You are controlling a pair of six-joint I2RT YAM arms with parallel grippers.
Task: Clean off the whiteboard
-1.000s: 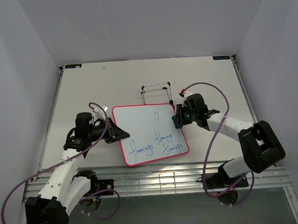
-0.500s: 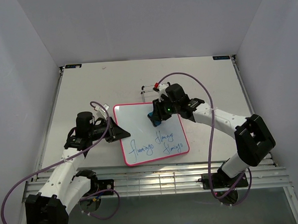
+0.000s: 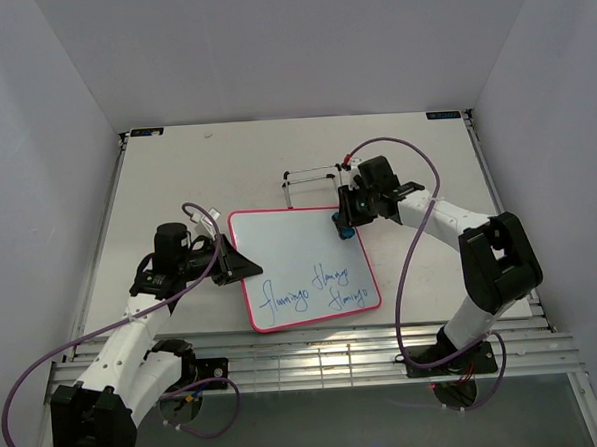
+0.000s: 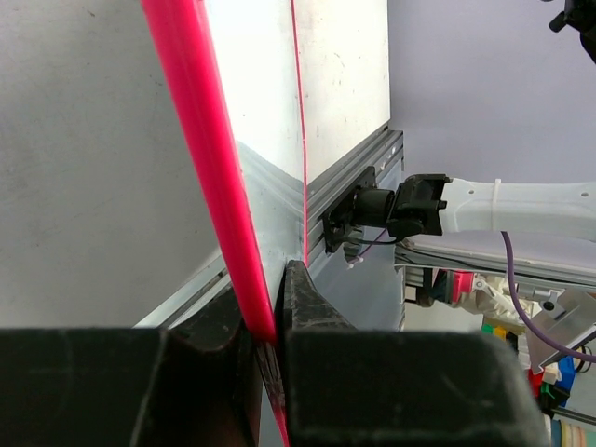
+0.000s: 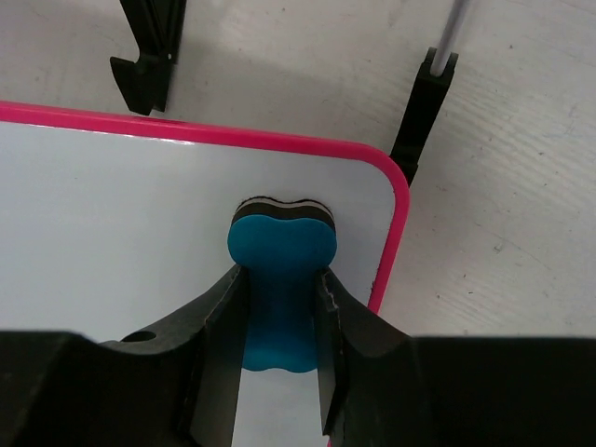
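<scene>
While the left gripper (image 3: 239, 266) clamps the left edge of the whiteboard (image 3: 301, 268), which is tilted up on that side, the right arm reaches forward with its elbow bent — the right gripper (image 3: 346, 219) pinching a blue eraser (image 5: 279, 256) on the board's far right corner.

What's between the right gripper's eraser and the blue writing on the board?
Nothing but bare whiteboard: top view shows the eraser at its far corner, the writing near its front edge.
</scene>
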